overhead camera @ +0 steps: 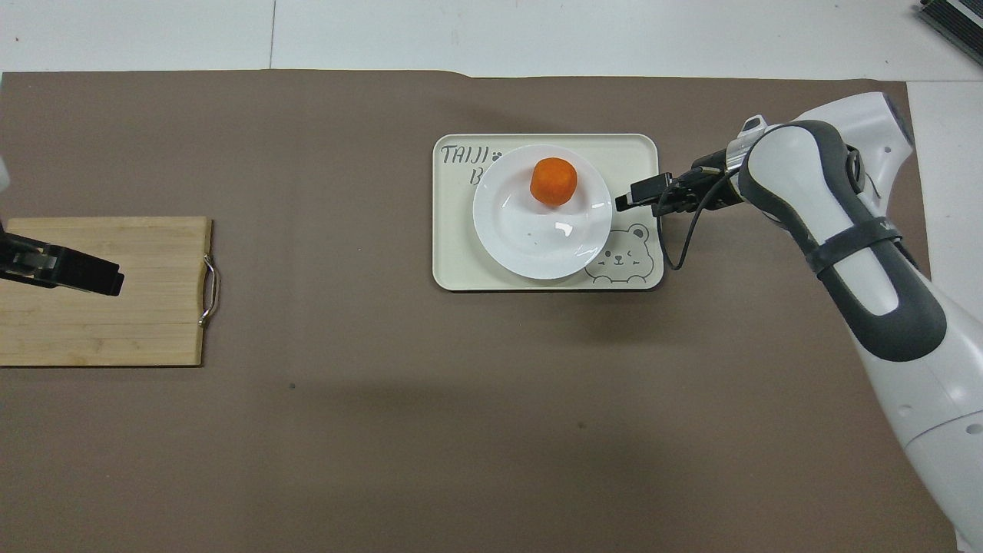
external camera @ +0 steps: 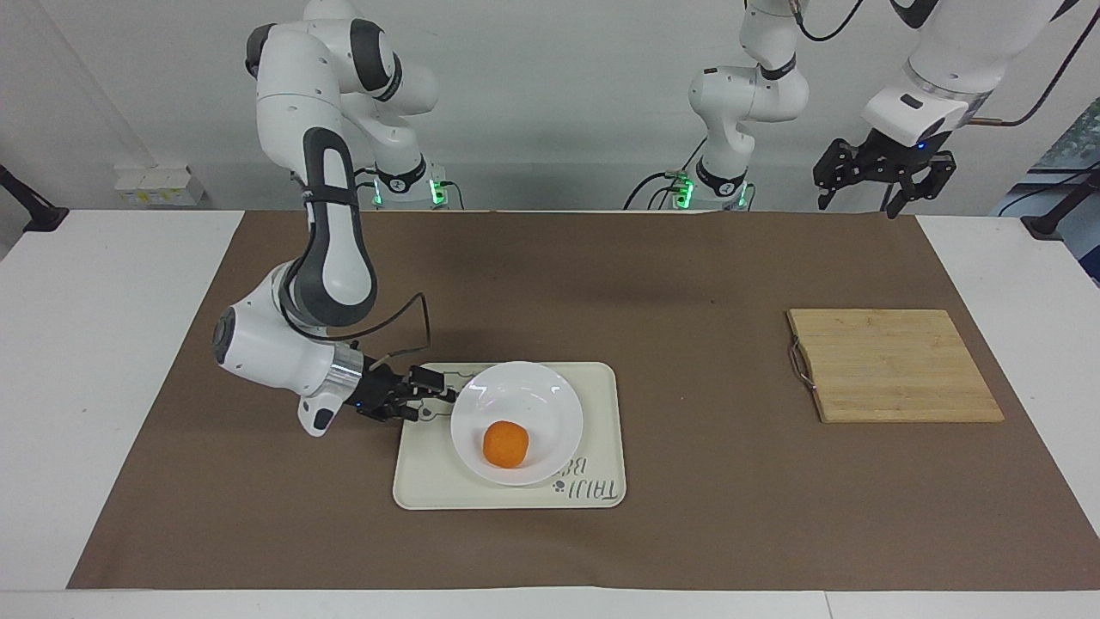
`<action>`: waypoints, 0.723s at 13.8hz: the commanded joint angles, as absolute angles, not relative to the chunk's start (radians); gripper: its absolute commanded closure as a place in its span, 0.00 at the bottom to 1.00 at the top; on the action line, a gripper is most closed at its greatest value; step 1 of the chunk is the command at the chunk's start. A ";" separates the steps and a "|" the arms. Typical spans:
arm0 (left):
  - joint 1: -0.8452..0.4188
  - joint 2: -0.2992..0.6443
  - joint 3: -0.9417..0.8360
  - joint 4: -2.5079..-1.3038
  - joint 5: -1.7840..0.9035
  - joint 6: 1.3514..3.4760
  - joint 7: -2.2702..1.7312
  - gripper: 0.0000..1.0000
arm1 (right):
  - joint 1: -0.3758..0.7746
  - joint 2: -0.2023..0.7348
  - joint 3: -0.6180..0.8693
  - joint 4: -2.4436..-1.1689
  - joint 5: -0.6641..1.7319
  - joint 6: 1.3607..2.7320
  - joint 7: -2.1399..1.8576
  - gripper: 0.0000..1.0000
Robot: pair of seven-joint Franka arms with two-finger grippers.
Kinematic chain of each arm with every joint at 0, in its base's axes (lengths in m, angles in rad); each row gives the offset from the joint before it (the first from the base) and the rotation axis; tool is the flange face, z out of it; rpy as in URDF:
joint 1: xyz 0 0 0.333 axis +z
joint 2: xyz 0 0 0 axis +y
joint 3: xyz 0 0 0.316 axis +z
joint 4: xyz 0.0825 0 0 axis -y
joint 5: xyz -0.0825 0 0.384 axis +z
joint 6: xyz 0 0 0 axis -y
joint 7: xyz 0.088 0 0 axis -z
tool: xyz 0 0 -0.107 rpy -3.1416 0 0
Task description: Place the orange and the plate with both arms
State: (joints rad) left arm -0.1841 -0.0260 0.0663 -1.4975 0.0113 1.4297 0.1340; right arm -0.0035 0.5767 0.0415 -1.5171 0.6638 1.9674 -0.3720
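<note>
While the bright orange [external camera: 504,444] sits in the glossy white plate [external camera: 550,404] on the cream tray [external camera: 601,430] at frame centre, we note the right gripper [external camera: 443,397] spread apart just beside its rim, the left gripper [external camera: 885,185] parted at upper right above the cutting board [external camera: 894,365].

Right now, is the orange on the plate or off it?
On it. The orange sits inside the plate, which lies flat on the tray; the right gripper is clear of the rim.
</note>
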 commanded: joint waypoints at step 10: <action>-0.178 -0.025 0.063 -1.485 0.028 1.422 0.138 0.00 | 0.067 0.330 0.051 -1.566 0.031 1.996 0.113 0.00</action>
